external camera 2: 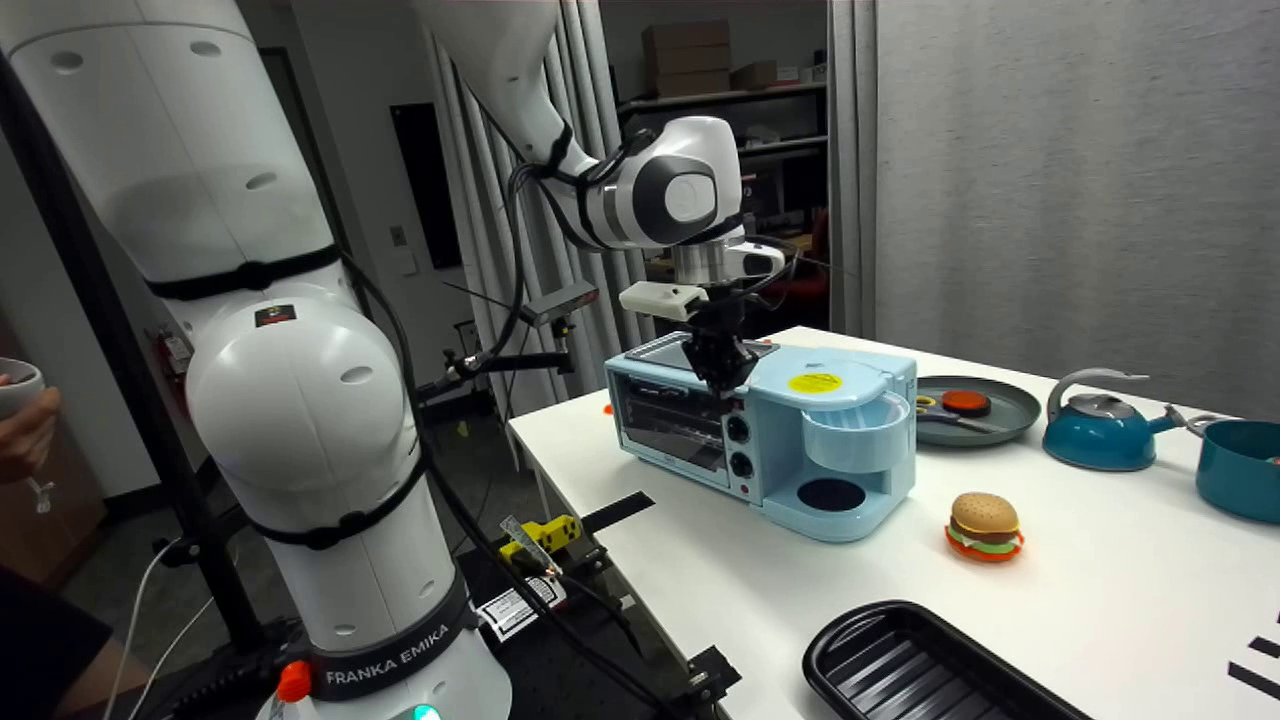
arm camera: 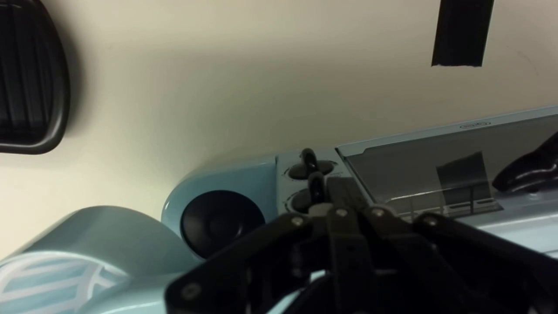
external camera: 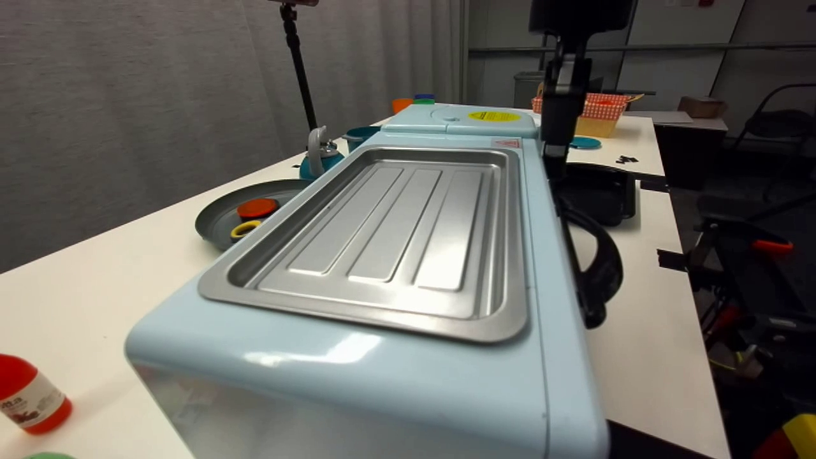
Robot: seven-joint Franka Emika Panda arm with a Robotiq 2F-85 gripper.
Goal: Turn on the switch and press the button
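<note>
A light-blue breakfast machine (external camera: 408, 376) with a toaster oven and coffee maker stands on the white table; it shows in an exterior view (external camera 2: 780, 490) and the wrist view (arm camera: 248, 174). Its front panel has two black knobs, an upper one (external camera 2: 738, 429) and a lower one (external camera 2: 741, 464). A small red switch (external camera 2: 738, 405) sits above them, close under the fingertips. A small red spot, a button or light (external camera 2: 745, 489), is below. My gripper (external camera 2: 732, 388) points down at the front top edge. In the wrist view, its fingertips (arm camera: 344, 185) are together, empty, beside the upper knob, covering the switch area.
The oven door handle (external camera: 602, 274) sticks out beside the gripper. A black ridged pan (external camera 2: 930, 660) lies in front. A toy burger (external camera 2: 984, 520), a grey pan (external camera 2: 1015, 415), a teal kettle (external camera 2: 1100, 435) and a teal pot (external camera 2: 1240, 470) stand around. A red bottle (external camera: 32, 395) stands nearby.
</note>
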